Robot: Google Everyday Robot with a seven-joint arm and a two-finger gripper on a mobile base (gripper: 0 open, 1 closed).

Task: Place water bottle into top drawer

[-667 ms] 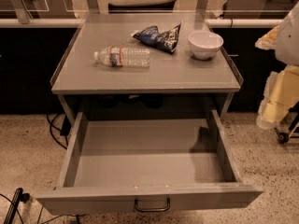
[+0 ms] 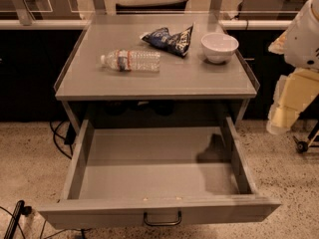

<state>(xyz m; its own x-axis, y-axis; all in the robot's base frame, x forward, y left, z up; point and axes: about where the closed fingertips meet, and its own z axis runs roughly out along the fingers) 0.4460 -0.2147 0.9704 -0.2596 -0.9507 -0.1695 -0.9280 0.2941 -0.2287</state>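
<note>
The water bottle [image 2: 130,60] lies on its side on the grey table top [image 2: 154,81], left of centre, with its white cap pointing left. The top drawer [image 2: 154,176] is pulled wide open below the table top and its inside is bare; the dark bar handle [image 2: 162,219] shows on the front panel. My gripper [image 2: 283,114] hangs at the right edge of the camera view, beside the table's right side and well away from the bottle. It holds nothing that I can see.
A dark blue snack bag [image 2: 168,38] and a white bowl [image 2: 219,47] sit on the table top to the right of the bottle. My white arm [image 2: 304,34] fills the upper right. Cables lie on the floor at the left [image 2: 60,133].
</note>
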